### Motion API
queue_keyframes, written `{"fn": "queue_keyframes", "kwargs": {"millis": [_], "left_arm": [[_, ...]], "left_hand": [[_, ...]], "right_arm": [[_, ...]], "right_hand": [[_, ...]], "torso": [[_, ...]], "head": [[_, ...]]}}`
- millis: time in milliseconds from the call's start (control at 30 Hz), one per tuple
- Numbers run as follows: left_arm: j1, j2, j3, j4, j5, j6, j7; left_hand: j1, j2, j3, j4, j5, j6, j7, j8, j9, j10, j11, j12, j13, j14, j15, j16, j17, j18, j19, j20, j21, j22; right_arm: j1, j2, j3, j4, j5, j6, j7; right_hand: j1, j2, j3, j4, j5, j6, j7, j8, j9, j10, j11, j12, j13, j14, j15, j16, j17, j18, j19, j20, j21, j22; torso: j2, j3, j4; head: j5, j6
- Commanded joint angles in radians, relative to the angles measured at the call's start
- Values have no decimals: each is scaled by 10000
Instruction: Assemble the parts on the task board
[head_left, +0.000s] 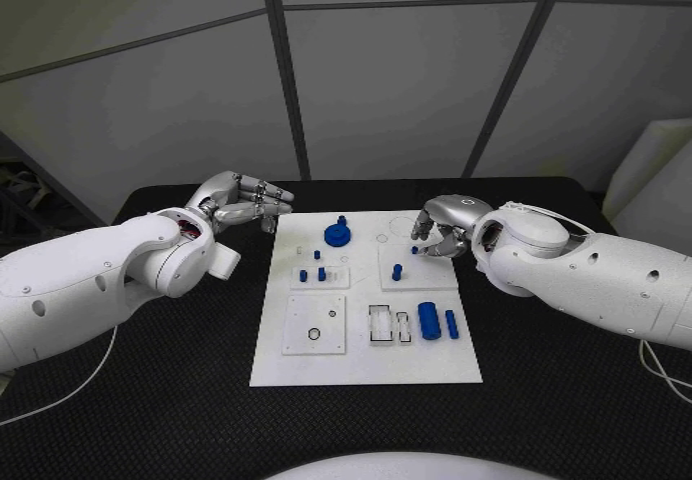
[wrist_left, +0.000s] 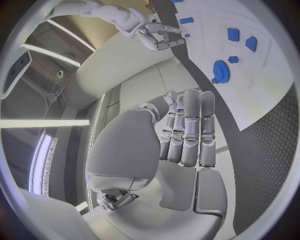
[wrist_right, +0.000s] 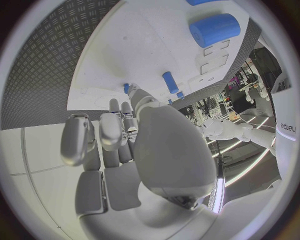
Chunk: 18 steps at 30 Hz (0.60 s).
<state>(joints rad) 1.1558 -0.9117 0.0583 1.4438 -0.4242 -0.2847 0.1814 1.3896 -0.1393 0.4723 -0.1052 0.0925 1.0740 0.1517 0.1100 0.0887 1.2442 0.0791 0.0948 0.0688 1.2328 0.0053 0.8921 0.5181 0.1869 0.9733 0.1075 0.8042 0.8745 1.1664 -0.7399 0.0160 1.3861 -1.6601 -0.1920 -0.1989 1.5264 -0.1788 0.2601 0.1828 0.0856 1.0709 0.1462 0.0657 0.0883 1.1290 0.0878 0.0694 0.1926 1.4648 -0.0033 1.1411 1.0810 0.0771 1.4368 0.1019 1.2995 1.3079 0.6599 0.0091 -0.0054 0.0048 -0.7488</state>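
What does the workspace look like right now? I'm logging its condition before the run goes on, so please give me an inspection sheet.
Surface: black table, task board lying flat in its middle.
Job's things: blue gear near the board's far edge; large blue cylinder and slimmer blue peg lying at its right side; small blue pegs in the middle area.
Clutter: nothing seen.
Hands: left hand hangs beyond the board's far left corner, fingers curled, holding nothing; right hand is over the board's far right part, whether its fingers hold anything cannot be told.
Cables: thin white cable hanging below the left arm.
Surroundings: grey panelled wall behind the table.
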Motion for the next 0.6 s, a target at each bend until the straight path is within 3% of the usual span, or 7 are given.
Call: {"fn": "queue_keyframes", "kwargs": {"millis": [33, 133, 200, 267, 433, 600], "left_arm": [[0, -48, 10, 101, 1451, -221, 678], [-7, -72, 10, 135, 1591, -205, 703], [-10, -76, 10, 147, 1644, -208, 697], [-12, -75, 10, 151, 1674, -207, 691], [-15, -79, 10, 165, 1712, -208, 670], [-16, -73, 10, 182, 1721, -196, 666]], "left_hand": [[-101, -14, -75, -12, 40, 67, 19, -52, -2, -31, 49, -55, -11, -69, -24, -61, -15, -37, -70, 33, -42, -18], [-106, 1, -75, -15, 45, 72, 21, -59, -2, -35, 51, -61, -11, -76, -22, -110, -41, -37, -75, 35, -72, -34], [-137, 20, -86, 1, 34, 75, 25, -66, -2, -40, 56, -67, -10, -73, -16, -152, -64, -39, -76, 40, -101, -52], [-180, 30, -108, 21, -13, 70, 26, -78, -4, -48, 58, -75, -10, -56, -11, -188, -84, -39, -70, 45, -132, -73], [-197, 44, -118, 28, -44, 70, 24, -86, -4, -53, 57, -81, -9, -36, -11, -211, -98, -38, -59, 49, -156, -90], [-197, 47, -118, 28, -45, 70, 23, -86, -4, -53, 56, -81, -9, -31, -11, -212, -99, -38, -57, 49, -159, -91]], "right_arm": [[5, 72, 1, -43, -358, 114, 5], [-5, 142, 0, -84, -330, 167, 48], [-12, 191, -1, -113, -310, 277, 81], [-28, 225, -2, -132, -289, 388, 100], [-79, 306, -5, -199, -262, 654, 129], [-103, 379, -6, -281, -256, 811, 121]], "right_hand": [[90, 61, 80, -70, 99, -5, 4, 0, -17, -10, 18, -64, -61, 281, 70, 108, 41, -126, 21, 57, 82, 275], [184, 176, 274, -170, 278, 32, 0, 2, -29, 31, 19, -69, -181, 285, 59, 191, 89, -143, 60, 59, 179, 371], [254, 209, 483, -267, 814, 47, 9, -2, -44, 55, 28, -75, -296, 283, 55, 261, 132, -155, 77, 57, 240, 434], [266, 230, 618, -321, 987, 86, 1, 9, -48, 100, 15, -68, -367, 284, 59, 311, 161, -168, 103, 54, 308, 500], [281, 305, 942, -476, 1059, 248, -35, 47, -37, 271, -26, -56, -517, 271, 34, 320, 98, -212, 192, 36, 520, 701], [225, 344, 1127, -574, 1053, 357, -61, 60, -28, 381, -49, -59, -617, 267, 12, 345, 71, -244, 252, 21, 663, 835]], "torso": [[0, 10, -12], [2, 4, -14], [2, 4, -10], [-2, 5, -8], [7, 14, -13], [2, 6, -6]], "head": [[16, -6], [9, -9], [5, -25], [4, -38], [97, -48], [64, -45]]}}
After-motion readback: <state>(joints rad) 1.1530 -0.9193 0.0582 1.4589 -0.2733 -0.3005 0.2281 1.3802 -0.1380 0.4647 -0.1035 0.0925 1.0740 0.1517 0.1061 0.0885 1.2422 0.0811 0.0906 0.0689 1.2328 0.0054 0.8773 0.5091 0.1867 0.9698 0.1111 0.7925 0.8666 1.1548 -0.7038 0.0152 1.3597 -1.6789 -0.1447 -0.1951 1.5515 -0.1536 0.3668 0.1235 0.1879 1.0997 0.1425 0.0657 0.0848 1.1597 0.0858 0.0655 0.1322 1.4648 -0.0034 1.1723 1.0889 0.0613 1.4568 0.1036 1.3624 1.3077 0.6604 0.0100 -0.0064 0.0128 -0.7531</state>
